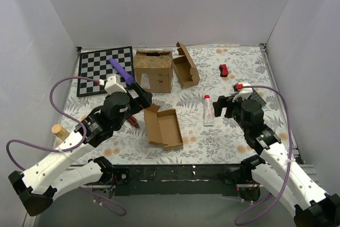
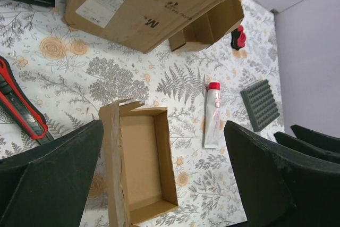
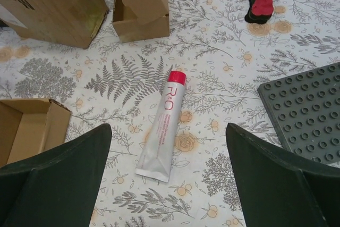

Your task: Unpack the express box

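In the top view the express box [image 1: 169, 127] lies open side up on the flowered table [image 1: 228, 137], just below the centre of the frame. Its long axis runs nearly up and down the picture, with the upper end leaning a little left. The lid flap stands along the left long side. The left gripper [image 1: 142, 98] hangs just above and left of the box's upper end, apart from it, its jaws spread with nothing between them. The right gripper [image 1: 223, 104] is off to the right of the box, also spread wide and holding nothing. A white tube [image 1: 208, 111] with a red cap lies between it and the box. A large carton [image 1: 154, 70] and a second small mailer [image 1: 186, 66] sit higher in the frame.

In the left wrist view the box [image 2: 139, 158] fills the lower middle, framed by the two dark fingers [image 2: 53, 174], which stand far apart at either side. Its long axis runs top to bottom, with the lower end drifting right, and the ragged flap follows the left edge. A red-handled knife [image 2: 21, 110] lies at the left edge, and the tube [image 2: 212, 112] lies right of the box, roughly parallel to it.

In the right wrist view only one end of the box [image 3: 26, 126] shows, at the left edge at mid-height, beyond the left-hand finger [image 3: 58, 179]. The tube [image 3: 162, 131] lies between the wide-set fingers, cap toward the top. A grey studded plate [image 3: 308, 110] sits at the right and a red and black piece [image 3: 260, 3] at the upper right.
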Robot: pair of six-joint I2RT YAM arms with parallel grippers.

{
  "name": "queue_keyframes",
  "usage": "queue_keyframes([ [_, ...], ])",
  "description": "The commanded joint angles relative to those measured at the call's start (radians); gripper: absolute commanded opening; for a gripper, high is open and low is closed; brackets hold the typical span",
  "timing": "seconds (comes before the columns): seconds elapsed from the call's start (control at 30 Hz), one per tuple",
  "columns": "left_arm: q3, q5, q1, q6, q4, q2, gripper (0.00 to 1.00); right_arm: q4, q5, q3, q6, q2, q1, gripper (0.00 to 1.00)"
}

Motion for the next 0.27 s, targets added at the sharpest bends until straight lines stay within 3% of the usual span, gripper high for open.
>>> queue_keyframes([
  [0.0, 0.017, 0.024, 0.004, -0.034, -0.045, 0.032, 0.98, 0.206, 0.065, -0.071, -0.053, -0.12, 0.009, 0.96],
  [0.23, -0.011, 0.038, 0.004, -0.088, -0.037, 0.005, 0.98, 0.106, 0.113, 0.001, -0.027, -0.091, 0.016, 0.97],
])
